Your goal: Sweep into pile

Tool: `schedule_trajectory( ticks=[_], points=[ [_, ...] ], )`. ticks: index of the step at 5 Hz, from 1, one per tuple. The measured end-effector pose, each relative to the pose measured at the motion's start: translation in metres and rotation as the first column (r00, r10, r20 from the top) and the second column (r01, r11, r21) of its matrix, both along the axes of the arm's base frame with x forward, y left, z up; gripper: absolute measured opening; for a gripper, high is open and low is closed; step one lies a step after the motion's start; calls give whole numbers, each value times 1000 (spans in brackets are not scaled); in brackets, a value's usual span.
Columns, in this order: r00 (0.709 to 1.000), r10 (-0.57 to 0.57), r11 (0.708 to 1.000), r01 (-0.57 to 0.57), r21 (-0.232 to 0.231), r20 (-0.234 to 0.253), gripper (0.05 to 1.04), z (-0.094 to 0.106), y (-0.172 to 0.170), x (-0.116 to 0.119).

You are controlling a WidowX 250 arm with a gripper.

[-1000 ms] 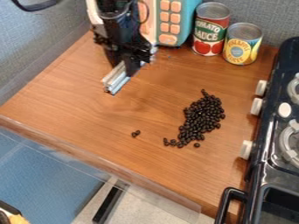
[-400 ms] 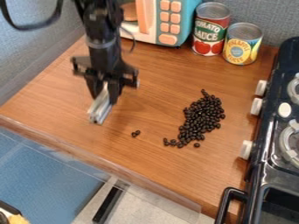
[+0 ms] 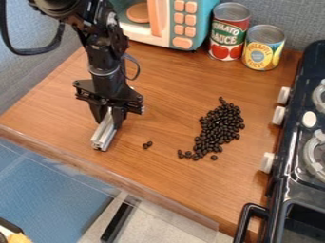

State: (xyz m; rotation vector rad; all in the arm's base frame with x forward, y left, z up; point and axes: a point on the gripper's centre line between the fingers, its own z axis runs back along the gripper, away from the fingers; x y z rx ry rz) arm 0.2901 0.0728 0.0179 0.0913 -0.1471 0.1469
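End effector (image 3: 109, 118), nearly closed with a metal bar (image 3: 103, 135) gripped between its fingers, has moved across the worktop (image 3: 166, 95) to near the stray beans (image 3: 147, 144), apparently readying a sweep toward the main pile (image 3: 219, 129) beyond them.

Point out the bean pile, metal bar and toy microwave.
Bean pile (image 3: 219, 128): camera view, middle of the pile.
Metal bar (image 3: 105, 135): camera view, its long side.
Toy microwave (image 3: 155, 18): camera view, its door handle.

From here, the jointed black robot arm (image 3: 105, 54) shows a thick black cable (image 3: 30, 51) and a thin, dark, curved cable (image 3: 138, 69).
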Motion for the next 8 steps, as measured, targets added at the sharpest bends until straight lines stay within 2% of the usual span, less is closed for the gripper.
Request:
schedule_trajectory(
  ticks=[2,4,6,8],
  points=[
    [1000,10,1000,-10,-25,-10,365,-2,-4,-1],
    [998,23,997,-27,-71,-52,365,-4,-26,-13],
    [997,22,995,-29,-92,-68,366,-4,-50,-21],
    [992,112,986,-117,-116,-52,365,-4,-70,-14]
  ],
)
